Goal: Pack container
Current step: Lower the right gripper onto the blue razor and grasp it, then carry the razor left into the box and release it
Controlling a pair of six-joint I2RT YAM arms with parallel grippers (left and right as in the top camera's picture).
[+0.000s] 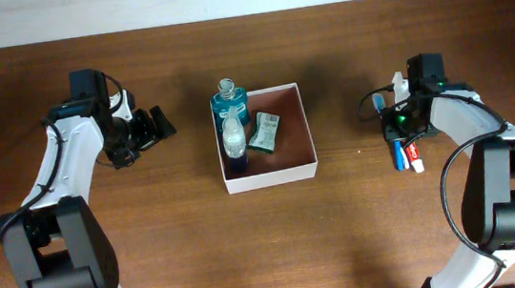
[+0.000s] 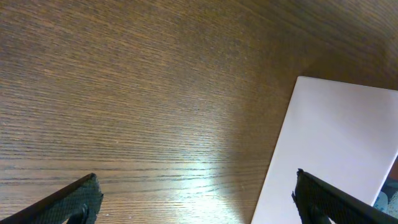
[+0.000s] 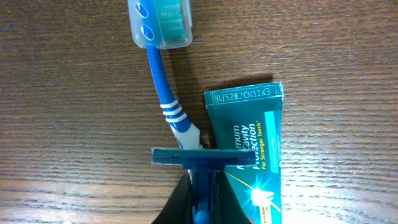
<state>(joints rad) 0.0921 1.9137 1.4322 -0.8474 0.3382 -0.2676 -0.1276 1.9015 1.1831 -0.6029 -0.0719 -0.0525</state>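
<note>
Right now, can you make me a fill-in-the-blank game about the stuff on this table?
The box holds ___ bottles. The right gripper is shut on the blue ___. The left gripper is wide ___.
Missing words: two; razor; open.

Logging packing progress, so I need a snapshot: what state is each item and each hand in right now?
container: open, partly filled.
teal bottle: inside container, far left corner.
clear bottle: inside, along left wall.
green packet: inside, near middle.
toothbrush: on table, head covered.
toothpaste: flat on table.
razor: handle clamped, head over toothpaste.
left hand: open, empty.
right hand: shut on razor.
</note>
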